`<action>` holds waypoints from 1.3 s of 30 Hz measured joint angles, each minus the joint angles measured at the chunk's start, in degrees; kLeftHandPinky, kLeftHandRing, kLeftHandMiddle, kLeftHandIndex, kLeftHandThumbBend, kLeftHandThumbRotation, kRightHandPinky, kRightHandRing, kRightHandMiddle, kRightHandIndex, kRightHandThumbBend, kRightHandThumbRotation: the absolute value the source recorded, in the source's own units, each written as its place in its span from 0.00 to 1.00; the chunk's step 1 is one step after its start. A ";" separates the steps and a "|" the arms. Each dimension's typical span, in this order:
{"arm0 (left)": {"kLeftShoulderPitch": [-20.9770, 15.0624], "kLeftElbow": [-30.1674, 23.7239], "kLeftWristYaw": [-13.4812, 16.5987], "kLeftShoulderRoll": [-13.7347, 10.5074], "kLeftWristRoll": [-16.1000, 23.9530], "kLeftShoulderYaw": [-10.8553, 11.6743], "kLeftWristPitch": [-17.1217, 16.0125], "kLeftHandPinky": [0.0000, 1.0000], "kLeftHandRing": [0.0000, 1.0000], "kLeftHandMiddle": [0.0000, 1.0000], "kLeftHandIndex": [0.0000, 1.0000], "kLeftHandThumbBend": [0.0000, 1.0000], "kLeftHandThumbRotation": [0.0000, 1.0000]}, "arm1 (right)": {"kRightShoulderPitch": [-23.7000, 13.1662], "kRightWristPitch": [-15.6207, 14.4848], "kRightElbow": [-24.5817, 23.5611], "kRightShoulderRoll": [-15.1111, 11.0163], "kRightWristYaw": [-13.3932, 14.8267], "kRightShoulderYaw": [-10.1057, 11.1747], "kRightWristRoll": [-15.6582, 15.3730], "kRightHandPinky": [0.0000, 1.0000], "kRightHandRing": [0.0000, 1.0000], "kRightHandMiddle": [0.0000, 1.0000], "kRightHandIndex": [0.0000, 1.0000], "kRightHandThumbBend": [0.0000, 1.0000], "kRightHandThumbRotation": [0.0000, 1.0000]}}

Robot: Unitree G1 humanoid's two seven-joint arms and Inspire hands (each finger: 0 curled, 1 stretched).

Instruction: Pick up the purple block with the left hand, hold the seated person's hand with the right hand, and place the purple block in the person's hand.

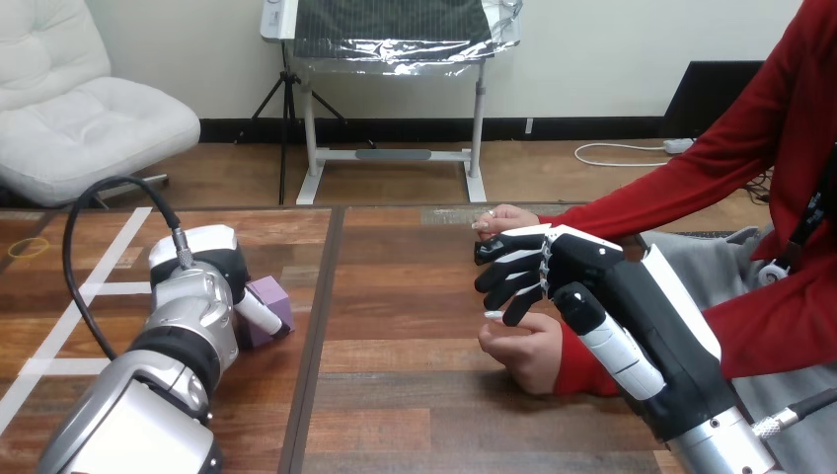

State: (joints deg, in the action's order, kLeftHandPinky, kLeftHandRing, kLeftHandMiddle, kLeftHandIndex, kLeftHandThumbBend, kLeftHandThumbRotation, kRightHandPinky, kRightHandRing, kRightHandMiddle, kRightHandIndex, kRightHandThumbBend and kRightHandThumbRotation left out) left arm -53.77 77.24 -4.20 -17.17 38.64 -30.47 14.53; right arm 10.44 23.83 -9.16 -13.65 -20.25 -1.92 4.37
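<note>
Counted on one wooden table (395, 395): one purple block (272, 300), two robot hands, two hands of the person. Found the purple block left of centre, resting on the table, partly hidden behind the left hand (207, 262) and touching it. Could not judge the left hand's hold on the block, if any. Noted the left arm (128, 415) rising from the lower left corner, white shell of the hand uppermost. Found the right hand (568, 272) right of centre, on the right arm (711, 434) from the lower right corner, set between the person's upper hand (503, 217), just above, and the person's lower hand (528, 348), fisted just beneath. Could not tell any grip on either.
</note>
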 measured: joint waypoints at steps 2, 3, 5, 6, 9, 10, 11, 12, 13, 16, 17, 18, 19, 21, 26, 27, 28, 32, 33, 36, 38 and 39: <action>0.00 0.00 0.11 0.00 -0.01 0.00 -0.09 0.57 0.75 0.80 0.80 0.79 0.34 | 0.00 0.00 0.00 0.00 0.00 0.00 0.00 0.44 0.55 0.59 0.65 0.84 0.92; 0.00 0.00 0.15 0.00 -0.02 0.00 -0.13 0.57 0.75 0.80 0.81 0.79 0.34 | 0.00 0.00 0.00 0.00 0.00 0.00 0.00 0.44 0.55 0.59 0.65 0.84 0.92; 0.00 0.00 0.22 0.00 -0.06 0.03 -0.22 0.58 0.75 0.81 0.81 0.79 0.34 | 0.00 0.00 0.00 0.00 0.00 0.00 0.00 0.44 0.55 0.59 0.65 0.84 0.92; 0.00 0.00 0.26 0.00 -0.08 0.05 -0.31 0.58 0.75 0.81 0.81 0.79 0.34 | 0.00 0.00 0.00 0.00 0.00 0.00 0.00 0.44 0.55 0.59 0.65 0.85 0.92; 0.00 0.00 0.32 0.00 -0.08 0.05 -0.47 0.58 0.76 0.81 0.81 0.79 0.34 | 0.00 0.00 0.00 0.00 0.00 0.00 0.00 0.44 0.55 0.59 0.65 0.85 0.92; 0.00 0.00 0.36 0.00 -0.08 0.04 -0.52 0.58 0.76 0.81 0.81 0.79 0.34 | 0.00 0.00 0.00 0.00 0.00 0.00 0.00 0.44 0.55 0.59 0.65 0.85 0.92; 0.00 0.00 0.41 0.01 -0.08 0.04 -0.55 0.59 0.76 0.81 0.81 0.79 0.34 | 0.00 -0.01 0.00 0.00 0.00 0.00 0.00 0.43 0.55 0.59 0.65 0.85 0.92; 0.00 0.00 0.48 0.02 -0.10 0.06 -0.59 0.59 0.76 0.81 0.81 0.80 0.34 | 0.00 -0.02 0.00 0.01 0.00 0.00 0.00 0.43 0.55 0.59 0.65 0.85 0.92; 0.00 0.00 0.54 0.02 -0.12 0.09 -0.62 0.59 0.76 0.81 0.80 0.80 0.34 | 0.00 -0.04 0.00 0.01 0.00 0.00 0.00 0.43 0.55 0.59 0.65 0.85 0.92; 0.00 0.00 0.89 0.03 -0.35 0.23 -0.73 0.60 0.77 0.82 0.80 0.80 0.33 | 0.00 -0.12 0.00 0.02 0.00 0.00 0.00 0.43 0.55 0.60 0.65 0.86 0.92; 0.00 0.00 1.06 0.03 -0.44 0.31 -0.77 0.61 0.77 0.82 0.80 0.80 0.33 | 0.00 -0.14 0.00 0.02 0.00 0.00 0.00 0.43 0.55 0.60 0.65 0.85 0.92; 0.00 0.00 1.24 0.03 -0.56 0.36 -0.81 0.61 0.77 0.82 0.80 0.80 0.32 | 0.00 -0.15 0.00 0.03 0.00 0.00 0.00 0.43 0.55 0.60 0.65 0.86 0.92; 0.00 0.00 1.39 0.03 -0.67 0.43 -0.86 0.61 0.77 0.82 0.81 0.80 0.32 | 0.00 -0.15 0.00 0.03 0.00 0.00 0.00 0.43 0.55 0.60 0.65 0.86 0.92; 0.00 0.00 1.60 0.03 -0.85 0.61 -0.97 0.61 0.78 0.82 0.81 0.79 0.32 | 0.00 -0.15 0.00 0.03 0.00 0.00 0.00 0.43 0.55 0.60 0.65 0.86 0.92; 0.00 0.00 1.91 0.03 -1.11 1.21 -1.27 0.61 0.78 0.82 0.80 0.78 0.30 | 0.00 -0.15 0.00 0.03 0.00 0.00 0.03 0.43 0.55 0.60 0.65 0.86 0.92; 0.00 0.00 1.97 0.03 -1.13 1.32 -1.31 0.60 0.77 0.82 0.79 0.77 0.30 | 0.00 -0.15 0.00 0.03 0.00 0.00 0.04 0.43 0.55 0.59 0.65 0.86 0.92; 0.00 0.00 2.04 0.03 -1.14 1.42 -1.36 0.60 0.77 0.81 0.79 0.77 0.30 | 0.00 -0.15 0.00 0.04 0.00 0.00 0.04 0.43 0.55 0.59 0.65 0.86 0.92; 0.00 0.00 2.33 0.03 -1.18 1.86 -1.69 0.59 0.75 0.79 0.76 0.75 0.28 | 0.00 -0.15 0.00 0.04 0.00 0.00 0.01 0.43 0.55 0.59 0.65 0.85 0.92; 0.00 0.00 2.38 0.03 -1.18 1.94 -1.77 0.58 0.74 0.78 0.75 0.75 0.27 | 0.00 -0.15 0.00 0.04 0.00 0.00 0.01 0.43 0.55 0.59 0.65 0.85 0.91; 0.00 0.00 2.42 0.03 -1.27 2.16 -2.00 0.56 0.72 0.76 0.73 0.74 0.26 | 0.00 -0.15 0.00 0.04 0.00 0.00 0.02 0.43 0.55 0.59 0.65 0.85 0.91; 0.00 0.00 2.42 0.03 -1.46 2.28 -2.09 0.54 0.70 0.75 0.73 0.74 0.25 | 0.00 -0.15 0.00 0.04 0.00 0.00 0.01 0.43 0.55 0.59 0.65 0.85 0.91; 0.00 0.00 2.42 0.03 -1.58 2.32 -2.11 0.52 0.68 0.73 0.72 0.74 0.25 | 0.00 -0.15 0.00 0.04 0.00 0.00 0.01 0.43 0.55 0.59 0.65 0.85 0.91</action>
State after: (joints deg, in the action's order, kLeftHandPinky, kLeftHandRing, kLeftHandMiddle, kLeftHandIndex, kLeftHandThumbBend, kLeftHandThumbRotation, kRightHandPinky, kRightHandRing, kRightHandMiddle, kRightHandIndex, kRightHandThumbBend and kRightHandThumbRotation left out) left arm -53.77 77.24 -1.78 -17.14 37.06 -28.15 12.42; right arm 10.45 23.68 -9.16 -13.61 -20.25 -1.92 4.38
